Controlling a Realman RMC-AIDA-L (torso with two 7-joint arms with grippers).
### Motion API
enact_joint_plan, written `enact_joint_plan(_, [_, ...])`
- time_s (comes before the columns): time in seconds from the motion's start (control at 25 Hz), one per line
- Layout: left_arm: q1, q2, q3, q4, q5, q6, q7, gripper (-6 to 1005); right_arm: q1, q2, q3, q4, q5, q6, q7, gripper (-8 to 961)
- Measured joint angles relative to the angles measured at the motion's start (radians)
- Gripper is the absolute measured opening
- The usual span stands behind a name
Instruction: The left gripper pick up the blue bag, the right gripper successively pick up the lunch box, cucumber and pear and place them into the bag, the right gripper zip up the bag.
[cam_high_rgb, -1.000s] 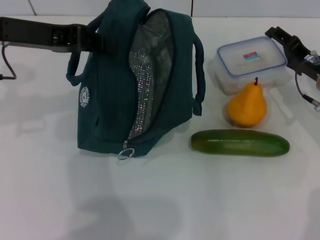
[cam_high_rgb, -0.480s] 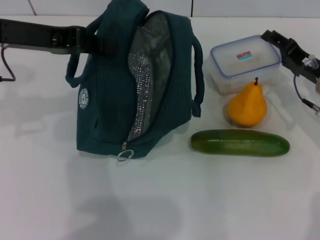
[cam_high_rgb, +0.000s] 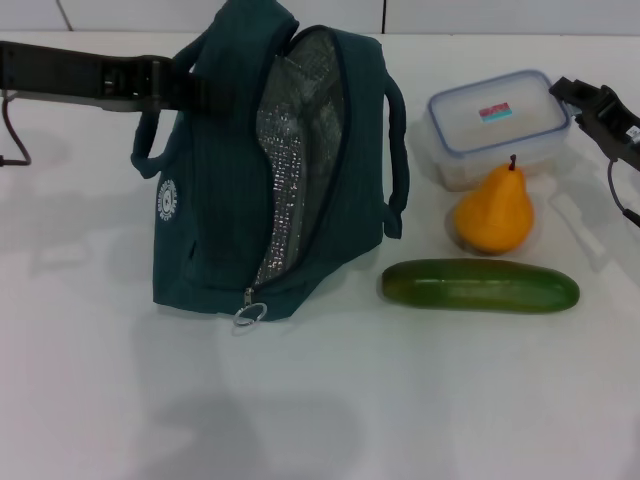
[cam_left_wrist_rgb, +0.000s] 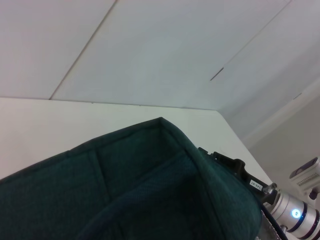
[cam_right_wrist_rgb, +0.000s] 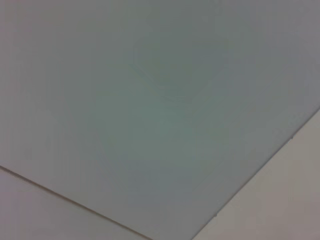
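The blue bag (cam_high_rgb: 215, 200) stands upright on the white table, its mouth unzipped and the foil lining showing. My left gripper (cam_high_rgb: 185, 85) reaches in from the left and is shut on the bag's upper handle; teal fabric (cam_left_wrist_rgb: 125, 190) fills the lower part of the left wrist view. The lunch box (cam_high_rgb: 495, 125) sits at the back right. My right gripper (cam_high_rgb: 562, 92) is closing on its right edge. The pear (cam_high_rgb: 494, 212) stands just in front of the box. The cucumber (cam_high_rgb: 480, 285) lies crosswise in front of the pear. The right wrist view shows only a blank wall.
The bag's zipper ring (cam_high_rgb: 250, 314) hangs at its lower front corner. The white table (cam_high_rgb: 400, 400) stretches open toward the front. A cable (cam_high_rgb: 8, 130) trails from the left arm at the far left. The right arm (cam_left_wrist_rgb: 235, 167) shows beyond the bag.
The lunch box shifted left toward the bag with the right gripper, then a little back to the right. The bag, pear and cucumber stayed put.
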Motion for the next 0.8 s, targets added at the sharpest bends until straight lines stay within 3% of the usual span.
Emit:
enact_joint_plan(0.08, [-0.001,0.000,0.001,0.000,0.000,0.000,0.000,44,0.001,0.000,0.000,0.000,0.000,0.000,0.000,313])
enact_joint_plan(0.32, [-0.001,0.000,0.001,0.000,0.000,0.000,0.000,44,0.007,0.000,-0.005,-0.001,0.001,0.004,-0.001,204])
enact_joint_plan(0.8, [0.000,0.001,-0.001,0.000,0.000,0.000,0.003,44,0.000,0.000,-0.008,-0.003,-0.001,-0.013,-0.034,129])
